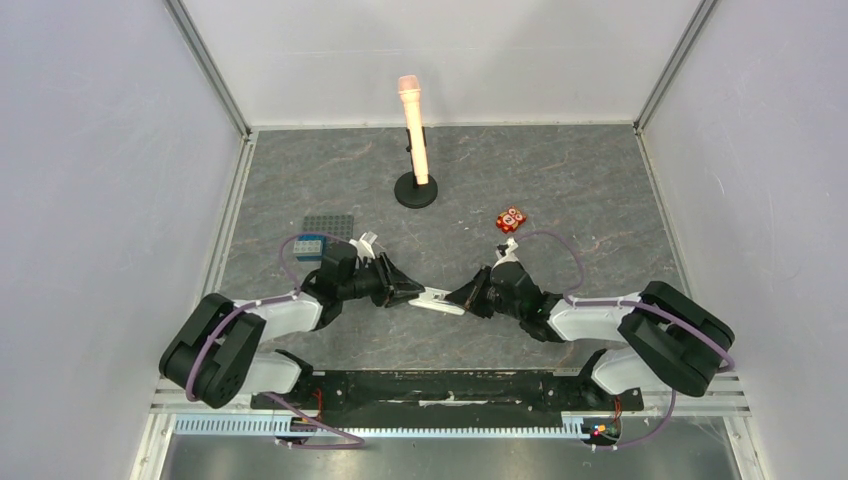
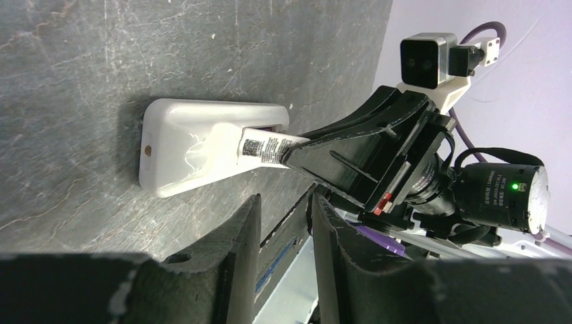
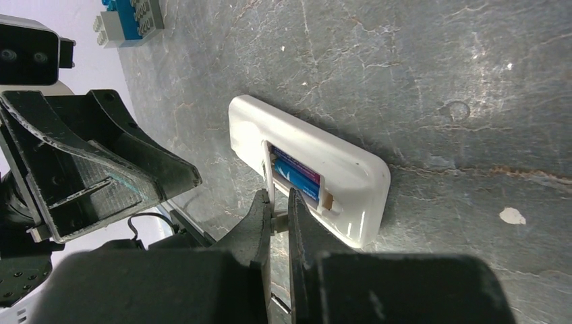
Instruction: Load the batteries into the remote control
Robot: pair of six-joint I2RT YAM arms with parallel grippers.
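Remote control [image 3: 337, 162] is lying back-up on the dark table [image 3: 438, 67] with its battery bay showing. One blue battery [image 3: 297, 181] is sitting inside. Right gripper [image 3: 278, 202] is pinching the thin white battery cover [image 3: 267, 169], which is standing on edge at the bay's rim. Left gripper [image 3: 172, 177] is pointing at the remote's end, just apart from it. Grey studded plate [image 3: 152, 13] with blue brick [image 3: 125, 10] is sitting on the table's left side.

Dark grey marbled tabletop [image 1: 560, 180], scuffed and speckled. Plain white panels close three sides: back wall [image 1: 440, 50], left wall [image 1: 90, 200], right wall [image 1: 770, 150]. Aluminium posts [image 1: 205, 65] stand in back corners. Slotted metal rail [image 1: 450, 428] runs along near edge.
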